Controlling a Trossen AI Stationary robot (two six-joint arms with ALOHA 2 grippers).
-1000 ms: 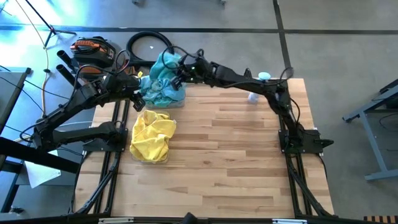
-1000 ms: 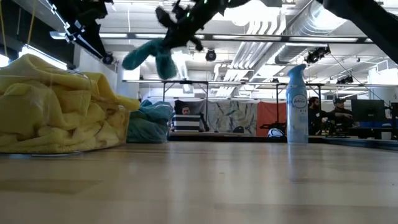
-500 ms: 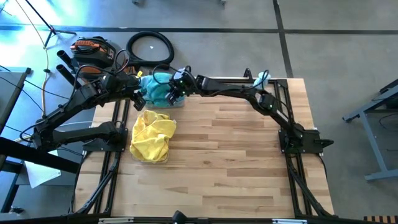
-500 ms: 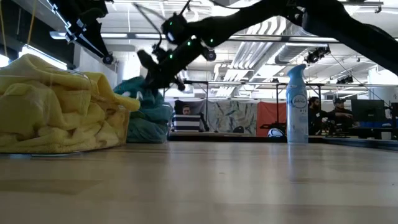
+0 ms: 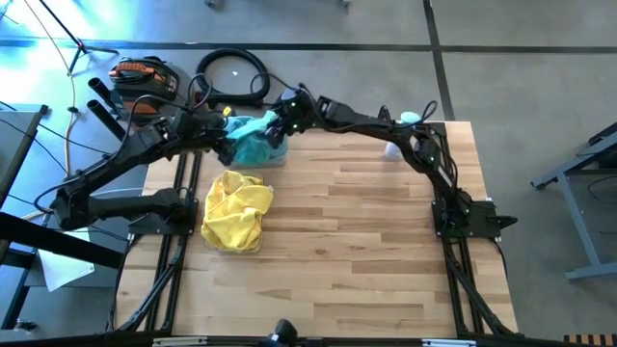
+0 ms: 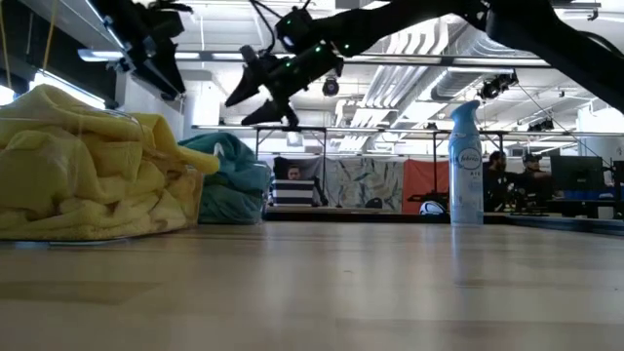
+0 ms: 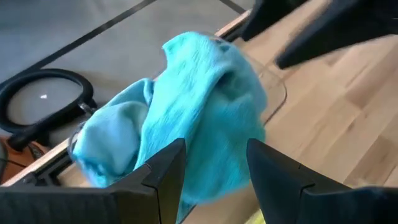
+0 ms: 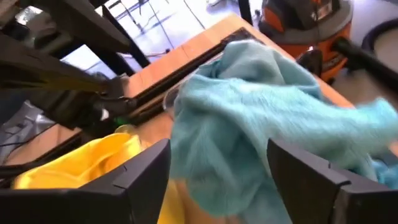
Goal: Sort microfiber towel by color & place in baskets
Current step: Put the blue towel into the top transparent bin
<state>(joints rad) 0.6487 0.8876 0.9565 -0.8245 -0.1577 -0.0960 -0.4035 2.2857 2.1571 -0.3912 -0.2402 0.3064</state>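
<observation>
over table's [image 5: 366, 241] far edge: both tools [image 5: 280, 123] open, empty

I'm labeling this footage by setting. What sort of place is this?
Probably a robotics lab or workshop in an open-plan industrial space: exposed ceiling ducts, people at monitors beyond the wooden table, and a shop vacuum on the concrete floor.

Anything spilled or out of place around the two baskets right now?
Nothing has spilled onto the table. The teal towels are heaped well above their basket's rim, as are the yellow towels. Both grippers, left and right, hover open over the teal pile.
</observation>
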